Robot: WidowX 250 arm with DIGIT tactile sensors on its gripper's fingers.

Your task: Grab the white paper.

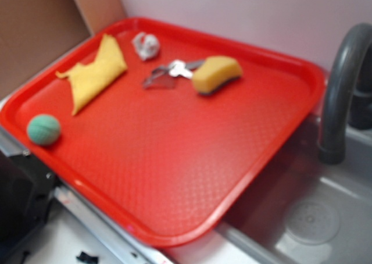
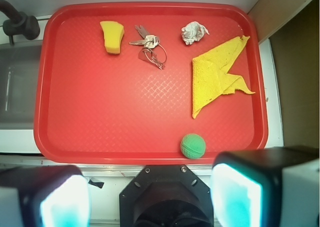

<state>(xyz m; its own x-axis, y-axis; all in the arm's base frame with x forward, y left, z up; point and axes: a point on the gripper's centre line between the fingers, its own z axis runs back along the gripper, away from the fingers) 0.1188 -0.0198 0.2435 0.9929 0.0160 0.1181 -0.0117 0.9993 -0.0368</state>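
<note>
The white paper (image 1: 146, 45) (image 2: 194, 32) is a small crumpled wad near the far edge of the red tray (image 1: 174, 159) (image 2: 100, 112), between the yellow cloth (image 1: 94, 73) (image 2: 215, 77) and the silver keys (image 1: 168, 72) (image 2: 150, 46). My gripper (image 2: 150, 197) hangs high above the tray's near edge, far from the paper. Its two fingers stand wide apart with nothing between them. The exterior view does not show the gripper.
A yellow sponge (image 1: 215, 74) (image 2: 113, 36) lies beside the keys. A green ball (image 1: 43, 129) (image 2: 193, 146) rests near the tray's front rim. A grey sink (image 1: 314, 217) with a dark faucet (image 1: 340, 89) (image 2: 20, 22) adjoins the tray. The robot's black base (image 2: 167, 197) sits below.
</note>
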